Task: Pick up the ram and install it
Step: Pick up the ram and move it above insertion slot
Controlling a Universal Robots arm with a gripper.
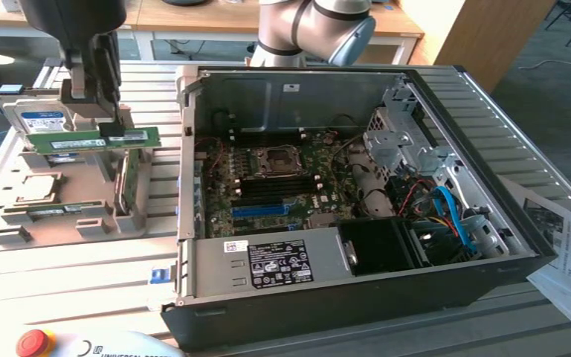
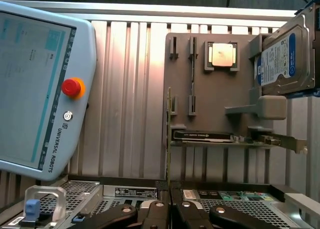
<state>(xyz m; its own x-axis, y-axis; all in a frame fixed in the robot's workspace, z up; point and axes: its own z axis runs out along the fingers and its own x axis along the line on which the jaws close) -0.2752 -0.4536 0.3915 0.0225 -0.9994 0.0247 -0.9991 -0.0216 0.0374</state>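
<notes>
Green ram [image 1: 68, 141] clamped in closed gripper [image 1: 111, 131] | above grey tray [image 1: 27, 219] | I carry it level, no twisting

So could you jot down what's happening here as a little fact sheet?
claw: shut on the ram
ram position: held level over the grey parts tray, outside the computer case
computer case: open on top, motherboard exposed
also on tray: hard drive, processor chip
ram installed: no
</notes>
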